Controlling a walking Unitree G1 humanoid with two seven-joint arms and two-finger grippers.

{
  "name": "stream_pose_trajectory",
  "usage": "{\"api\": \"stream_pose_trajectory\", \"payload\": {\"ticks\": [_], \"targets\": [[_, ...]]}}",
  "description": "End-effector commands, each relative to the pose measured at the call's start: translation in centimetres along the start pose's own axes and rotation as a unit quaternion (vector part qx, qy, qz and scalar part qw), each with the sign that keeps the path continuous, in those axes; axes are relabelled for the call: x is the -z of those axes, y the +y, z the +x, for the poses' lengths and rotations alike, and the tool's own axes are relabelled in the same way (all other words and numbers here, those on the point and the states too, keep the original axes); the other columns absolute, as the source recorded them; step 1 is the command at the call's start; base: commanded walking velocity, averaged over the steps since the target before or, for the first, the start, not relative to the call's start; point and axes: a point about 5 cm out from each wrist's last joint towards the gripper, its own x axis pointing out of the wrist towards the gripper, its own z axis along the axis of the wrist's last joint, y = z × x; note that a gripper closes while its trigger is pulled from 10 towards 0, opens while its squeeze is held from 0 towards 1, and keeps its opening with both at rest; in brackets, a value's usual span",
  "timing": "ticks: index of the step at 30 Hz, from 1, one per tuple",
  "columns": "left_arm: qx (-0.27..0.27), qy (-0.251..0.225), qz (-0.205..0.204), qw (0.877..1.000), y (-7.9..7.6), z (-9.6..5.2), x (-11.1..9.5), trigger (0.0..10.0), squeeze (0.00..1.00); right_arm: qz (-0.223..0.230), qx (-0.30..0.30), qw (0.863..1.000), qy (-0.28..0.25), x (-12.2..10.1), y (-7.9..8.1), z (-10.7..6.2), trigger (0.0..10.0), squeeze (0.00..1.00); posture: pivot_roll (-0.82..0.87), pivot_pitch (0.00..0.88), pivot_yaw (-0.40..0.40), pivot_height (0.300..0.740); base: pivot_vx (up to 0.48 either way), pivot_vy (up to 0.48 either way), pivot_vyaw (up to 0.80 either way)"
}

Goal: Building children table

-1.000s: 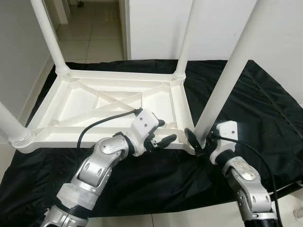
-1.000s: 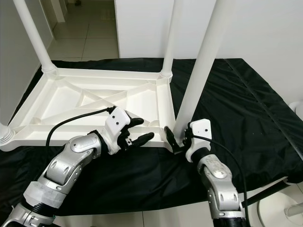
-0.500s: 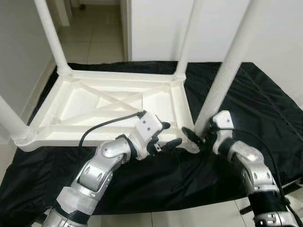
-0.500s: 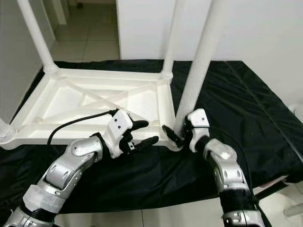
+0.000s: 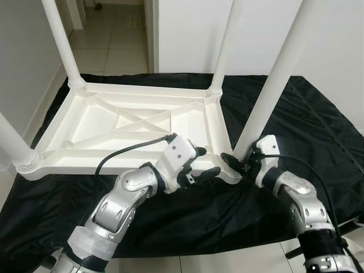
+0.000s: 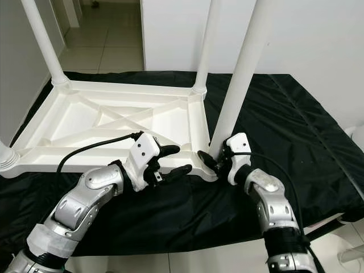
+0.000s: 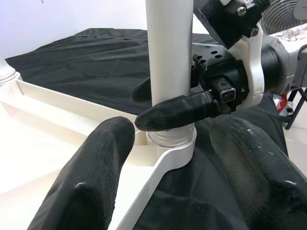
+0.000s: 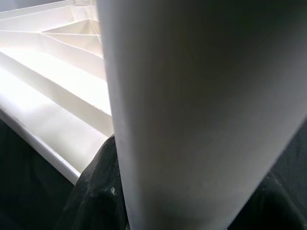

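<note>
While the right gripper (image 5: 234,166) stays clamped around the foot of the near right leg (image 5: 272,85), its wrist now sits about as low and as close to the corner socket as a second ago. Half a second ago that leg leaned about as much as now; it still tilts clearly to the right as it rises. The left gripper (image 5: 206,164) has crept rightward along the near rim, and its fingers remain spread with nothing between them, just beside the same corner.

The children table (image 5: 131,122) lies upside down on the black cloth, its ribbed underside facing up and its long axis running left to right across the view. All four legs point upward: the far left leg (image 5: 60,40) and far right leg (image 5: 224,45) stand in their sockets at the back corners, and the near left leg (image 5: 14,145) rises at the front left corner.

In the left wrist view, one black finger (image 7: 180,111) of the right gripper presses across the leg just above its collar, touching it.
</note>
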Motion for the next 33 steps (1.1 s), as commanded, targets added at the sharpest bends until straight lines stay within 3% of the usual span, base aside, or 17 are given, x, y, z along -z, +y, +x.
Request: {"api": "stream_pose_trajectory", "payload": {"ticks": [1,3,6,7,9,11,12,14,18,20,22,27,28,30,33], "targets": [[0.018,-0.003,-0.001,1.0,-0.4,-0.1,-0.2,10.0,0.0,0.009,-0.008,1.0,0.001,0.2,0.7,0.3,10.0,0.0,-0.05,0.018,-0.054,0.74,0.0,0.0,0.0],[0.017,-0.004,-0.002,1.0,-0.4,0.0,-0.2,10.0,0.0,0.018,0.008,1.0,-0.002,0.2,1.1,0.4,10.0,0.0,-0.05,0.022,-0.053,0.74,0.0,0.0,0.0],[0.011,-0.006,-0.006,1.0,-0.5,0.2,-0.2,10.0,0.0,0.033,0.106,0.994,-0.006,-0.2,2.3,0.6,10.0,0.0,-0.07,0.038,-0.05,0.74,0.0,0.0,0.0],[0.011,-0.006,-0.006,1.0,-0.5,0.2,-0.2,10.0,0.0,0.033,0.106,0.994,-0.006,-0.2,2.3,0.6,10.0,0.0,-0.07,0.038,-0.05,0.74,0.0,0.0,0.0],[-0.007,-0.001,-0.013,1.0,-0.1,0.5,0.0,10.0,0.0,0.06,0.169,0.984,-0.015,-0.2,2.9,0.6,10.0,0.0,-0.07,0.042,-0.048,0.74,0.0,0.0,0.0],[-0.02,0.001,-0.014,1.0,0.3,0.5,0.0,10.0,0.0,0.089,0.251,0.964,-0.011,0.3,3.0,0.4,10.0,0.0,-0.07,0.045,-0.045,0.74,0.0,0.0,0.0],[-0.02,0.001,-0.014,1.0,0.3,0.5,0.0,10.0,0.0,0.089,0.251,0.964,-0.011,0.3,3.0,0.4,10.0,0.0,-0.07,0.045,-0.045,0.74,0.0,0.0,0.0],[-0.031,0.005,-0.011,0.999,0.7,0.5,0.1,10.0,0.0,0.117,0.323,0.939,-0.006,0.8,3.3,0.1,10.0,0.0,-0.08,0.047,-0.043,0.74,0.0,0.0,0.0],[-0.034,0.007,-0.01,0.999,0.8,0.5,0.2,10.0,0.0,0.118,0.343,0.932,-0.003,0.8,3.6,0.1,10.0,0.0,-0.08,0.046,-0.04,0.74,0.0,0.0,0.0],[-0.044,0.011,-0.007,0.999,1.1,0.4,0.2,10.0,0.0,0.13,0.378,0.917,-0.011,0.6,4.6,0.6,10.0,0.0,-0.08,0.039,-0.032,0.74,0.0,0.0,0.0],[-0.051,0.013,-0.006,0.999,1.4,0.3,0.3,10.0,0.0,0.136,0.387,0.912,-0.015,0.3,5.1,1.0,10.0,0.0,-0.08,0.039,-0.032,0.74,0.0,0.0,0.0],[-0.065,0.011,-0.005,0.998,1.9,0.2,0.1,10.0,0.0,0.125,0.393,0.91,-0.029,-0.5,5.5,1.1,10.0,0.0,-0.08,0.032,-0.029,0.74,0.0,0.0,0.0],[-0.068,0.01,-0.004,0.998,2.1,0.2,0.0,10.0,0.0,0.127,0.382,0.914,-0.042,-0.8,5.4,0.9,10.0,1.0,-0.08,0.027,-0.028,0.74,0.0,0.0,0.0],[-0.068,0.01,-0.004,0.998,2.1,0.2,0.0,10.0,0.0,0.127,0.382,0.914,-0.042,-0.8,5.4,0.9,10.0,1.0,-0.08,0.027,-0.028,0.74,0.0,0.0,0.0],[-0.069,0.01,-0.003,0.998,2.2,0.2,-0.1,10.0,0.0,0.115,0.351,0.927,-0.069,-1.4,5.3,0.6,10.0,1.0,-0.08,0.021,-0.026,0.74,0.0,0.0,0.0]]}}
